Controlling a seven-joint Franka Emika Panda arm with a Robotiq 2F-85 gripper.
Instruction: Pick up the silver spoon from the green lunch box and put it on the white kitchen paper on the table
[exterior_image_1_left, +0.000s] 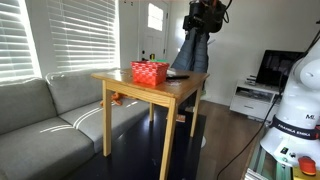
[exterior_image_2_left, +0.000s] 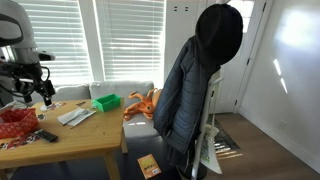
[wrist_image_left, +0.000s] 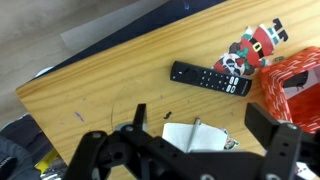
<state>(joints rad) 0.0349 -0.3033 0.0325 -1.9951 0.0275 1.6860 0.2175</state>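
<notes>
The silver spoon (wrist_image_left: 192, 133) lies on the white kitchen paper (wrist_image_left: 205, 138) on the light wooden table (wrist_image_left: 100, 80). My gripper (wrist_image_left: 200, 118) is open and empty, hovering above the paper with a finger on either side of the spoon. In an exterior view my gripper (exterior_image_2_left: 38, 88) hangs over the table's (exterior_image_2_left: 70, 142) left part. The green lunch box (exterior_image_2_left: 105, 102) stands at the table's far edge, and the paper (exterior_image_2_left: 75, 116) lies in front of it. The spoon is too small to make out there.
A black remote (wrist_image_left: 210, 78), a Santa figure (wrist_image_left: 255, 48) and a red basket (wrist_image_left: 295, 85) lie past the paper. The basket (exterior_image_1_left: 150, 72) shows on the table (exterior_image_1_left: 150, 95). A grey sofa (exterior_image_1_left: 40, 120) and a coat rack with a dark jacket (exterior_image_2_left: 190, 90) flank the table.
</notes>
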